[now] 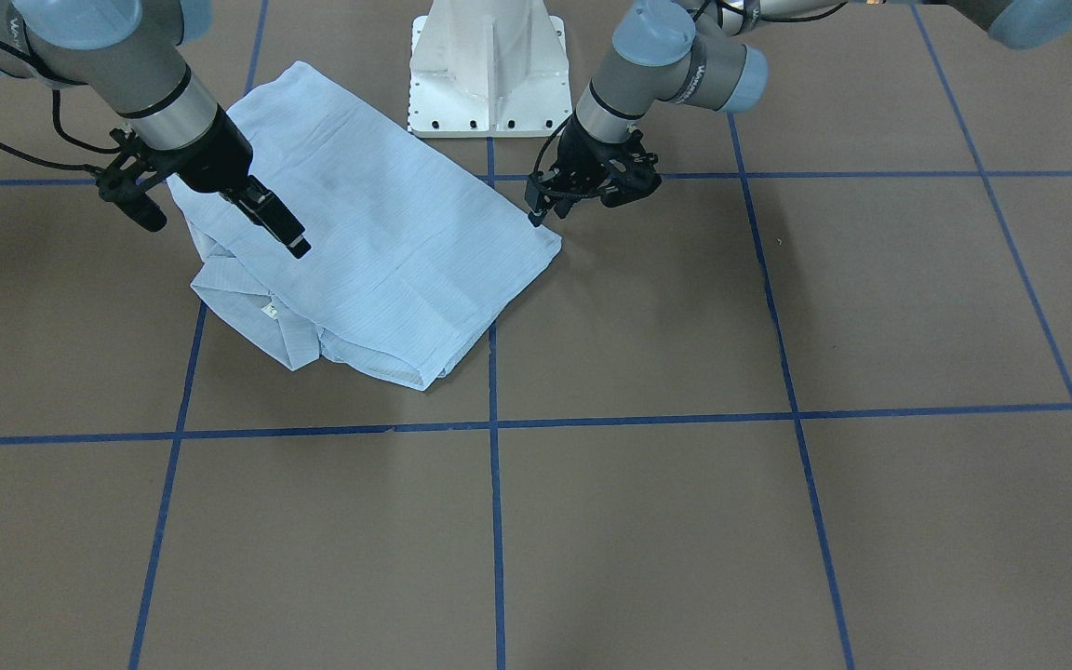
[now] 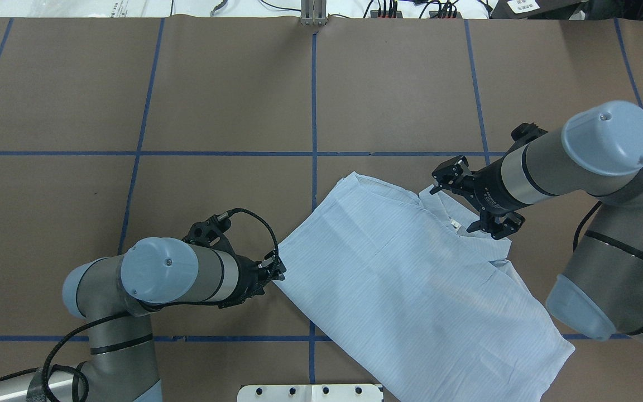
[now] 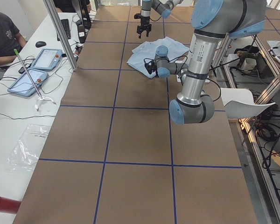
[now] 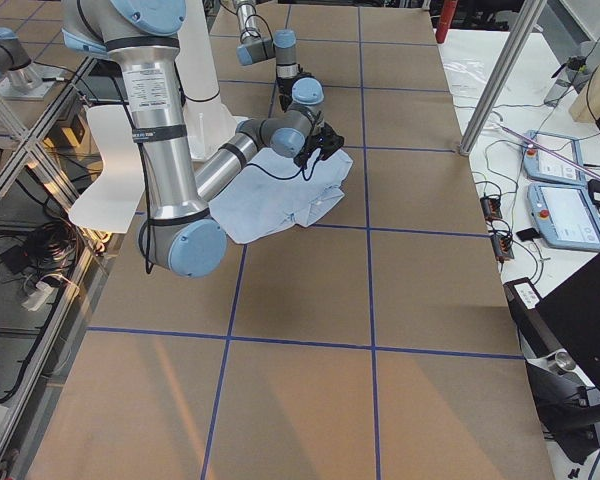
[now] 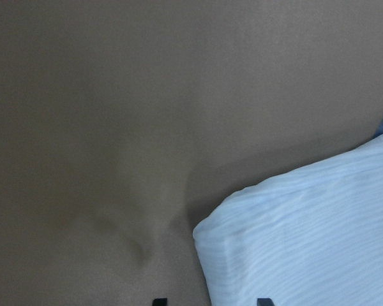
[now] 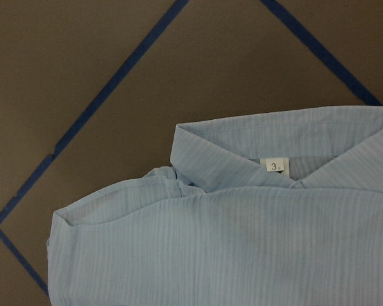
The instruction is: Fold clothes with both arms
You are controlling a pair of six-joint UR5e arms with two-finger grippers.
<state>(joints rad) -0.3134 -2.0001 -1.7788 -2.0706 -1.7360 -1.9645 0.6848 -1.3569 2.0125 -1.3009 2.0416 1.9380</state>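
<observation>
The folded shirt [image 2: 411,279] lay flat on the table [image 2: 215,100], near the robot and mostly right of the centre line. Its collar [image 6: 242,143] and white tag [image 6: 276,166] were at the far end. The left gripper [image 2: 278,272] sat low at the shirt's left corner, fingers apart and holding nothing, with the corner just ahead of the tips. The right gripper [image 2: 452,209] hovered over the collar, spread wide and empty.
</observation>
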